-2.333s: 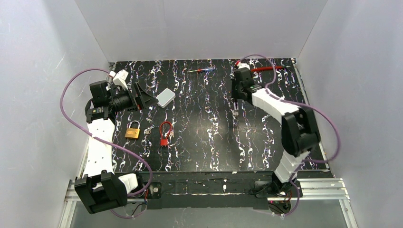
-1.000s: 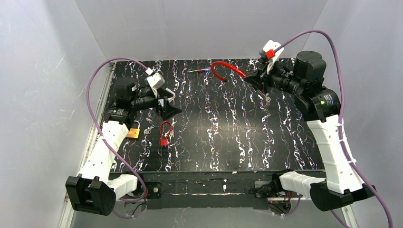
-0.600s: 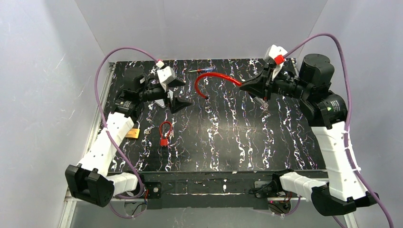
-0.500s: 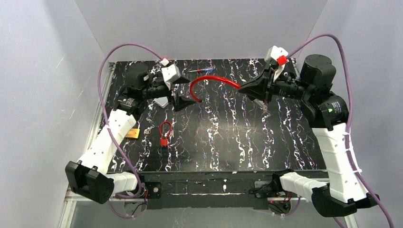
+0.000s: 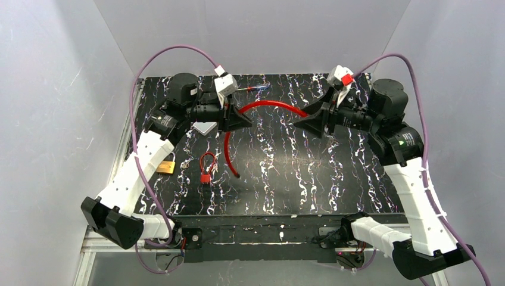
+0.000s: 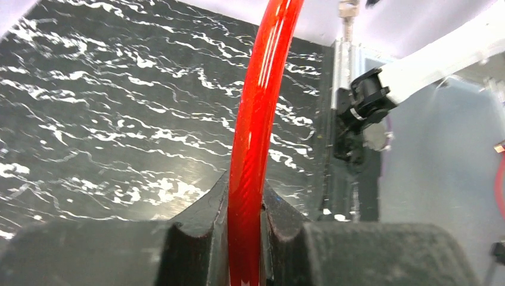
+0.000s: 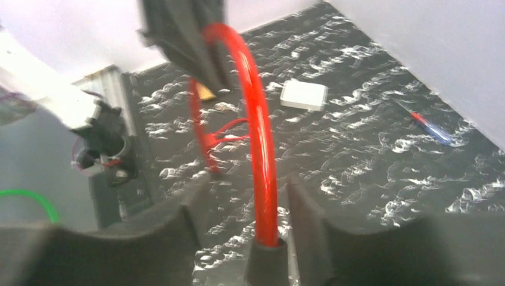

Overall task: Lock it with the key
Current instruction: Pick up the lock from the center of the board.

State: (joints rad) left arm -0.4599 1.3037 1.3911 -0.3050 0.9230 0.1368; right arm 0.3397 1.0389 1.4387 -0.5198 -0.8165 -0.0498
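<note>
A red cable lock (image 5: pixel 271 105) arcs above the table between both grippers. My left gripper (image 5: pixel 246 121) is shut on the cable (image 6: pixel 262 89), fingers pressed to both sides of it. Below that grip the cable's free end (image 5: pixel 237 174) hangs down toward the table. My right gripper (image 5: pixel 301 121) stands open around the cable's black end piece (image 7: pixel 268 262), with a gap showing on each side of the cable (image 7: pixel 259 119). In the right wrist view the left gripper (image 7: pixel 184 36) shows at the far end of the arc. The key is out of view.
A brass padlock (image 5: pixel 166 167) and a small red cable lock (image 5: pixel 206 167) lie left of centre. A white box (image 5: pixel 205 127) sits under the left arm. A red-and-blue pen (image 5: pixel 253 89) lies near the back edge. White walls enclose the table.
The left gripper moved right and shut on the red cable. The right gripper's jaws have opened. The cable's free end now hangs down below the left gripper.
</note>
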